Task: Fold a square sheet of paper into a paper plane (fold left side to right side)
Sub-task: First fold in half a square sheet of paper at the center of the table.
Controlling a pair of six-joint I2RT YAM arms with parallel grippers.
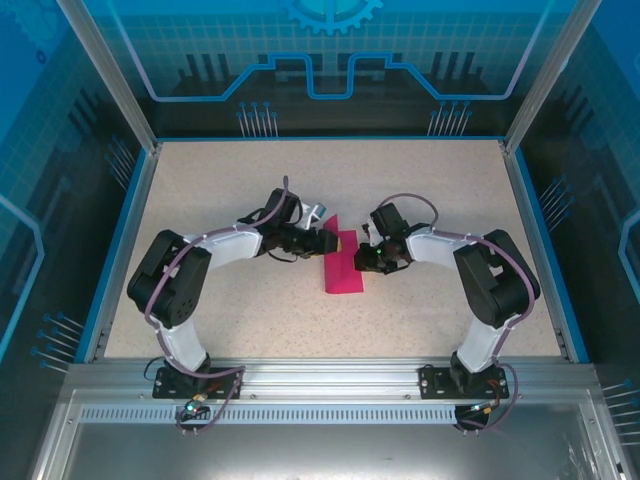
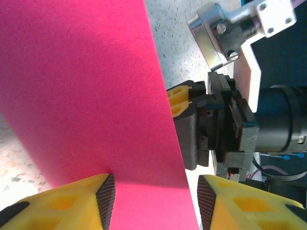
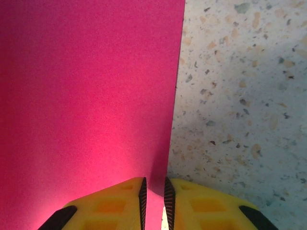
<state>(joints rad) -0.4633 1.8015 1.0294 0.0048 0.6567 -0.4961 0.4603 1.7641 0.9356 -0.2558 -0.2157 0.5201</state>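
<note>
The square sheet of paper [image 1: 343, 272] lies mid-table as a narrow magenta strip, folded over, its far end lifted a little. My left gripper [image 1: 338, 240] reaches in from the left over the strip's upper part. In the left wrist view my left gripper [image 2: 156, 194] is open, its yellow fingers [image 2: 72, 203] wide apart with the pink paper [image 2: 86, 91] under and between them. My right gripper [image 1: 362, 262] is at the strip's right edge. In the right wrist view my right gripper [image 3: 153, 191] has only a narrow gap between its pads, right over the paper's [image 3: 86, 96] straight edge, which lies flat.
The speckled tabletop [image 1: 440, 200] has free room all round the paper. Blue rails [image 1: 530, 240] and cage walls bound it. The right arm's wrist [image 2: 240, 120] sits close in front of the left fingers.
</note>
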